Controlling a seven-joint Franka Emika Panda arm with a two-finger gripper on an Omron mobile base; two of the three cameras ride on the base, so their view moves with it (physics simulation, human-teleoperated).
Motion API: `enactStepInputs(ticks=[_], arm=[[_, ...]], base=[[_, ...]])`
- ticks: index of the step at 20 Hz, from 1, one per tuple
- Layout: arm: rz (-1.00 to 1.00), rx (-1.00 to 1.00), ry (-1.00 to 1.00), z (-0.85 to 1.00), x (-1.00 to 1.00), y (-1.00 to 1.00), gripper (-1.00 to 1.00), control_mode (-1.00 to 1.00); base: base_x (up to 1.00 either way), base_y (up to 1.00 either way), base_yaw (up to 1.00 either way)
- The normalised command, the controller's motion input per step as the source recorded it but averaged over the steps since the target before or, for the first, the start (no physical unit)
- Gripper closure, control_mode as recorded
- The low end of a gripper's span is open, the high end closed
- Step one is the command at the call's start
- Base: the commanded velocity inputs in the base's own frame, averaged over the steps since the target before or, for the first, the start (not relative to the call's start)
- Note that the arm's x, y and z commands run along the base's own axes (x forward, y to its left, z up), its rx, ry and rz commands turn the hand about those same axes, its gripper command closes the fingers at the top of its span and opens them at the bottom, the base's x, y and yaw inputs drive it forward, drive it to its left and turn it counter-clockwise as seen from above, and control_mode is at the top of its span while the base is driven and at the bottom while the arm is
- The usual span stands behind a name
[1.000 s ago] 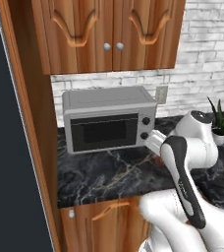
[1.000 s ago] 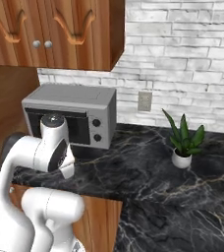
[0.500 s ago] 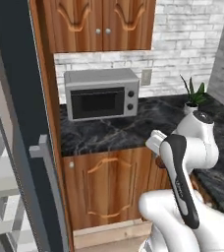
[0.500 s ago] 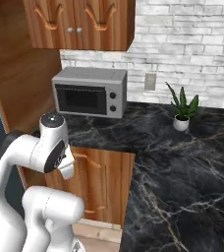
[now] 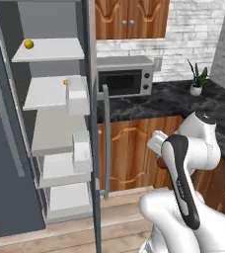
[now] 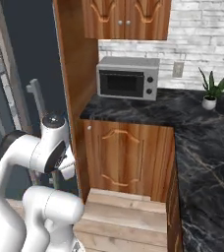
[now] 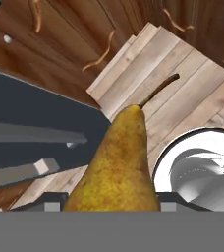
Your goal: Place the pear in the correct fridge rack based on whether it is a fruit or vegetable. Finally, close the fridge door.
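Observation:
The pear point(image 7: 116, 162), orange-brown with a thin stem, stands between my fingertips in the hand view, and my gripper point(image 7: 111, 206) is shut on it. In the left base view my gripper point(image 5: 158, 150) is tucked low against the folded arm, in front of the wooden cabinet. The fridge door point(image 5: 92, 148) stands open and edge-on, its long grey bar handle point(image 5: 105, 143) facing me. Behind it lie the white fridge racks point(image 5: 48, 94). In the right base view my gripper point(image 6: 67, 166) hangs near the door handle point(image 6: 35, 98).
A small yellow item point(image 5: 29, 44) sits on the top rack and an orange one point(image 5: 65, 82) on the second. White bins point(image 5: 81, 150) hang inside the door. The second dark door point(image 5: 8, 163) is shut at left. Microwave point(image 5: 124, 79) and potted plant point(image 5: 197, 81) stand on the black counter.
The whole picture has shifted as the base moved back and left: the open fridge and its racks have come into view. The arm stays folded, still holding the pear.

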Motion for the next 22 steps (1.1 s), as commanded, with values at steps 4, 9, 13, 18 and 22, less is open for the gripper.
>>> enactStepInputs(ticks=[4, 9, 13, 18, 22], arm=[[0.00, 0.00, 0.00, 0.00, 0.00, 0.00, 1.00, 1.00], [0.00, 0.00, 0.00, 0.00, 0.00, 0.00, 1.00, 1.00], [0.00, 0.00, 0.00, 0.00, 0.00, 0.00, 1.00, 1.00], [0.00, 0.00, 0.00, 0.00, 0.00, 0.00, 1.00, 1.00], [0.00, 0.00, 0.00, 0.00, 0.00, 0.00, 1.00, 1.00]], base=[[-0.89, 0.95, 0.00], [-0.68, 0.88, 0.00], [-0.08, 0.85, 0.00], [0.41, 0.73, -0.08], [0.77, 0.48, -0.24]])
